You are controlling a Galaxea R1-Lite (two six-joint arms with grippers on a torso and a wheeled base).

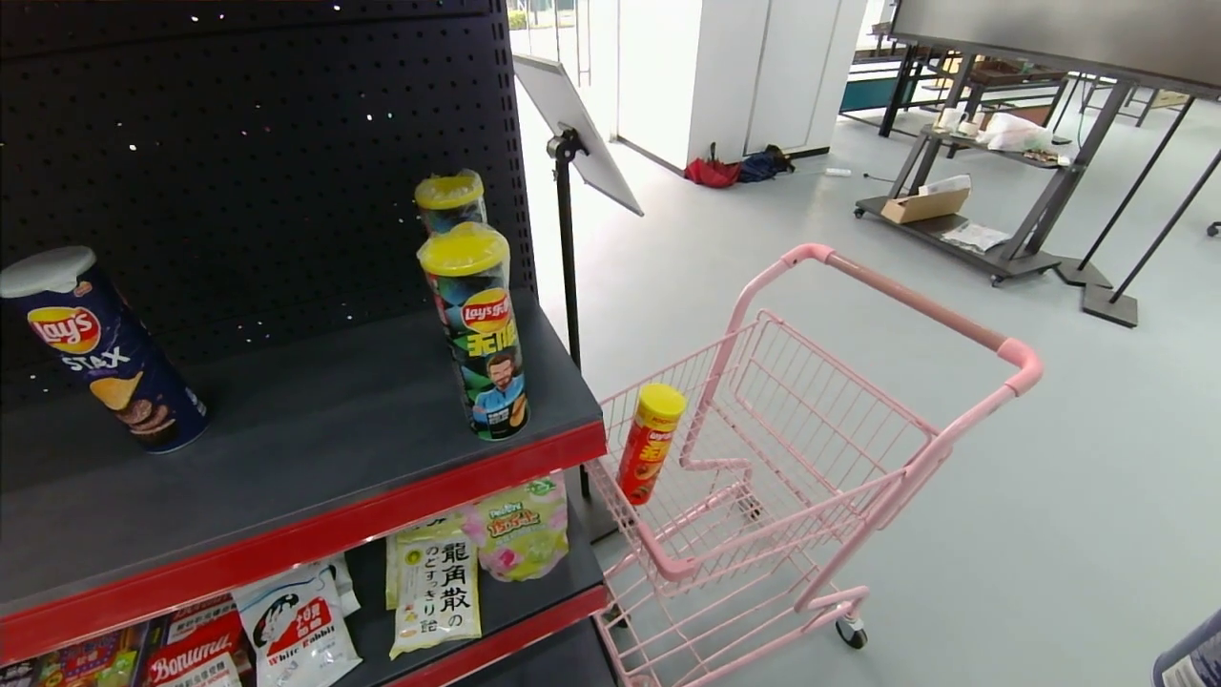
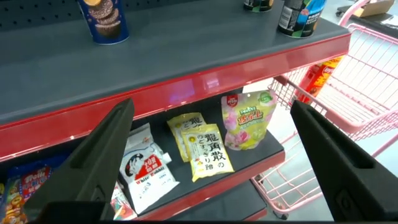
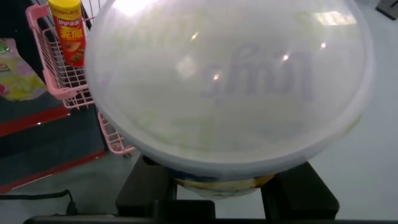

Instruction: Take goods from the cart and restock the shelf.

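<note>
A pink cart (image 1: 820, 401) stands right of the black shelf (image 1: 315, 448) and holds a red chip can (image 1: 651, 444) with a yellow lid. Two yellow-lidded cans (image 1: 477, 329) stand upright at the top board's right end, one behind the other. A blue can (image 1: 105, 353) with a white lid stands well to their left. My left gripper (image 2: 211, 115) is open in front of the red shelf edge, above the lower board's snack bags (image 2: 205, 146). My right gripper (image 3: 217, 193) is shut on a chip can whose clear lid (image 3: 230, 81) faces the camera, near the cart's corner (image 3: 46, 68).
A sign on a thin black stand (image 1: 572, 134) rises behind the shelf's right end. A black rack (image 1: 983, 191) with boxes stands far across the grey floor. Open floor lies right of the cart. More snack bags (image 1: 434, 582) fill the lower board.
</note>
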